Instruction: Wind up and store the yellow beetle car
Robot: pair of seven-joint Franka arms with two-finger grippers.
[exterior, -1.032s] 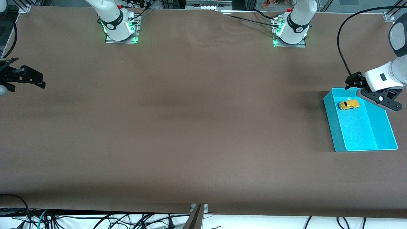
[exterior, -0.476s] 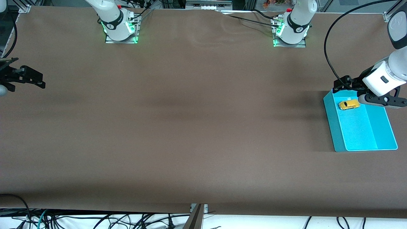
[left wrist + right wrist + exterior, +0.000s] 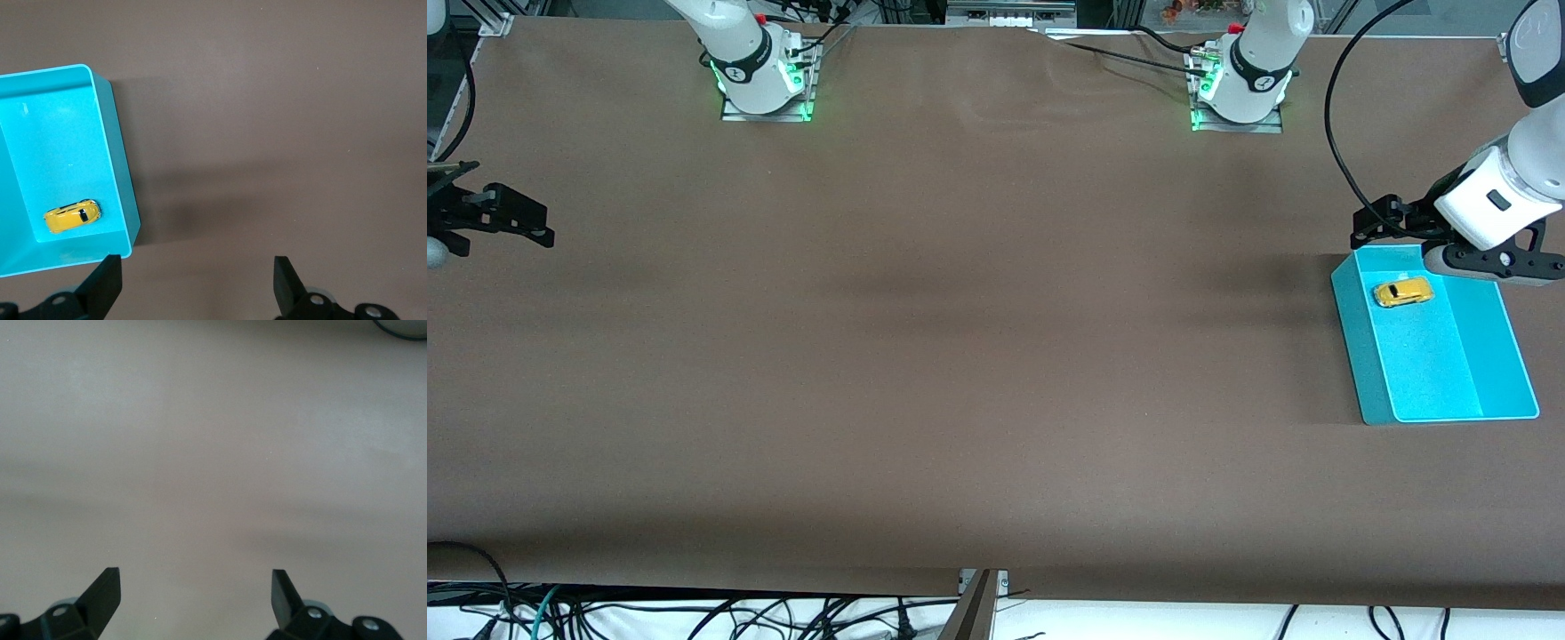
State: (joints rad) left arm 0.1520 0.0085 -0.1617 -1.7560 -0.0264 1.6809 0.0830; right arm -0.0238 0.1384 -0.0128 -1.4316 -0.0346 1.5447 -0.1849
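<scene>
The yellow beetle car (image 3: 1402,292) (image 3: 73,216) lies alone inside the turquoise bin (image 3: 1494,356) (image 3: 113,140), in the part of it farther from the front camera, at the left arm's end of the table (image 3: 960,356). The left gripper (image 3: 1371,225) (image 3: 193,287) hangs empty, fingers wide apart, over the table just beside the bin's farther edge. The right gripper (image 3: 520,222) (image 3: 193,600) waits over its own end of the table, spread wide, holding nothing.
</scene>
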